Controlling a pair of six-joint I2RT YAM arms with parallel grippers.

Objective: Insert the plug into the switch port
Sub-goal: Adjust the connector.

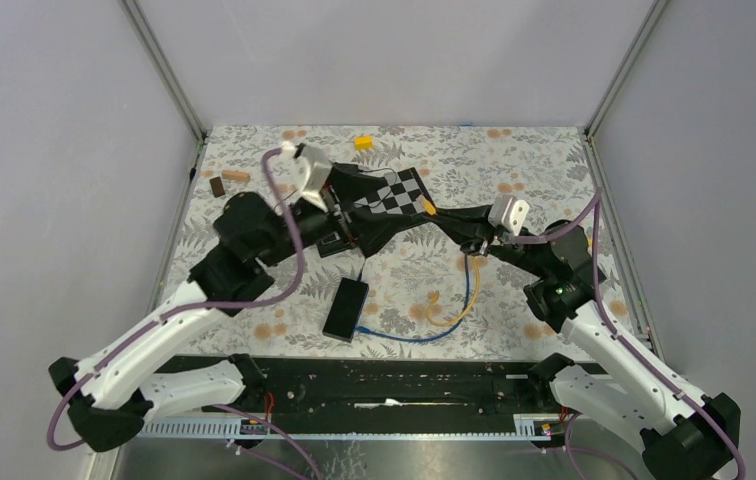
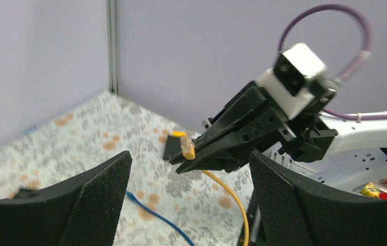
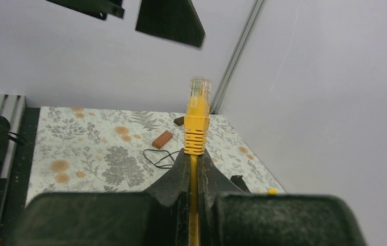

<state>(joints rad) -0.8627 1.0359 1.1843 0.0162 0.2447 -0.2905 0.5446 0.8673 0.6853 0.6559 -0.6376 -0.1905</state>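
Gripping plug [image 3: 197, 110], right arm [image 1: 614, 345] angled inward | left arm [image 1: 154, 335] likewise, jaws wide

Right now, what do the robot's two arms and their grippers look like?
The left arm and right arm have white links, black joints and a looping purple cable. The left gripper and right gripper are black, two-fingered, with finely textured pads, each topped by a white boxy wrist camera.

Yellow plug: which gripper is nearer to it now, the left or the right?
Right. The right gripper is shut on the yellow plug at the base of its boot, and the tip sticks out past the fingertips. The left gripper is open and faces the plug without touching it.
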